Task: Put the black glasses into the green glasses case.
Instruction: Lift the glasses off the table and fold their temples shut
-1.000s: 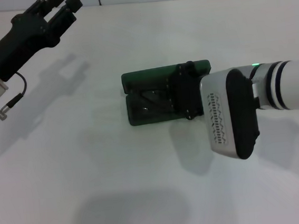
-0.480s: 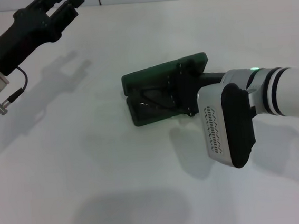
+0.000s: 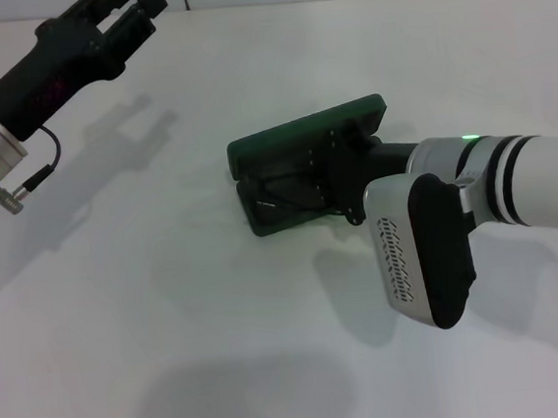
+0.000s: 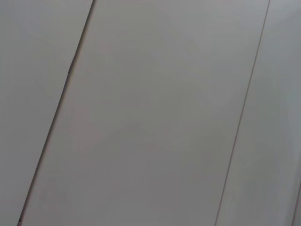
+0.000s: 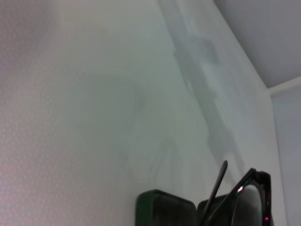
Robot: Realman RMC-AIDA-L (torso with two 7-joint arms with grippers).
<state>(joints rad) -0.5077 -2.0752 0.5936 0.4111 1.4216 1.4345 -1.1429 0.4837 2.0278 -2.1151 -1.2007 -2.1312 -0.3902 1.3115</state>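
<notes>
At upper left of the head view, the left gripper (image 3: 131,8) has edged further toward the corner, raised off the table (image 3: 171,318); its claw is partly open. At center, the green glasses case (image 3: 283,144) now sits more tilted, open, the black glasses (image 3: 282,191) inside. Right of it, the right gripper (image 3: 340,178) reaches over the case; whether its claw is closed on the glasses I cannot tell.

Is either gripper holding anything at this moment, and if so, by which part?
Cannot be told. The right gripper is at the open green glasses case, over the black glasses inside, but whether its fingers hold them does not show. The left gripper is raised far off, holding nothing.
</notes>
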